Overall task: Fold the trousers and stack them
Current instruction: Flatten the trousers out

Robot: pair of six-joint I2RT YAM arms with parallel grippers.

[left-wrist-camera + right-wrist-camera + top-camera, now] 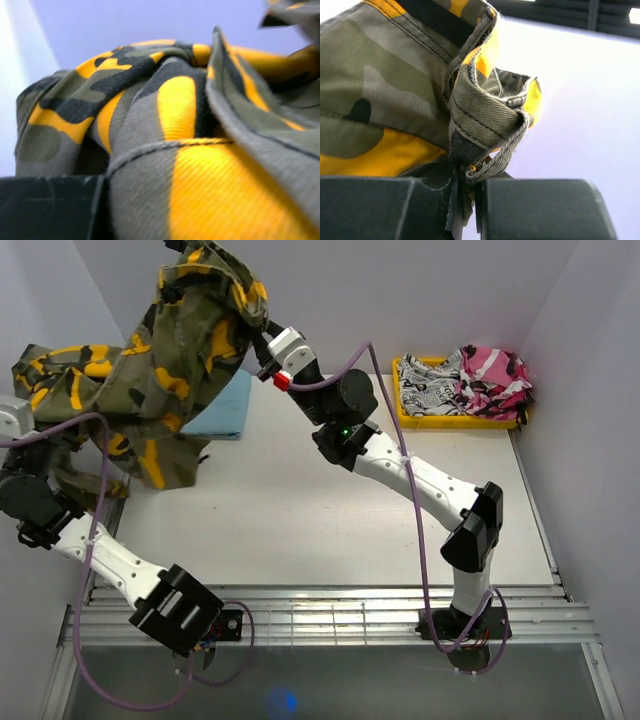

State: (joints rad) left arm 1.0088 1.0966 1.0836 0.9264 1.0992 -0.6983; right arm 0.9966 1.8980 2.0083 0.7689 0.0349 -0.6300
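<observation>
The trousers (170, 360), camouflage in olive, orange-yellow and black, hang bunched in the air over the table's back left, stretched between both arms. My right gripper (262, 330) is up at the back, shut on a folded hem or belt-loop edge of the trousers (485, 120), and the cloth sits pinched in the narrow slit of the right gripper (465, 205). My left gripper is buried under the cloth at the far left. In the left wrist view one black finger (50, 207) shows, with the trousers (190, 125) pressed tight against it and filling the view.
A folded light-blue cloth (222, 405) lies on the white table (300, 510) under the hanging trousers. At the back right, a yellow tray (455, 422) holds a black-and-white printed garment (430, 390) and a pink camouflage garment (495, 380). Walls stand close on both sides.
</observation>
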